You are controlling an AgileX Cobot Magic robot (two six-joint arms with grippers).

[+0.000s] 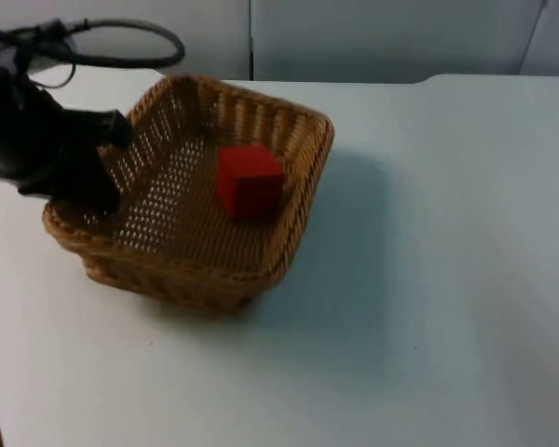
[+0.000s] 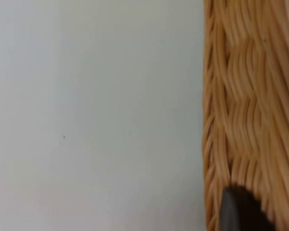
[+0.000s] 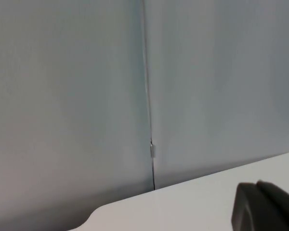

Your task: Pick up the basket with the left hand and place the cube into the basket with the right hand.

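Left gripper (image 1: 98,191) is clamping the basket (image 1: 261,121)'s left rim, tilting it. Cube (image 1: 250,182) is sitting inside, corner facing near. Right gripper (image 3: 265,209): can't tell.

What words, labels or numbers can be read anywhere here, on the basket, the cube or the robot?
None: no readable text stands on anything here.
The wicker basket is plain weave, held at its rim by the left gripper.
The red cube inside it shows bare faces.
The white table and grey partition wall carry no markings.
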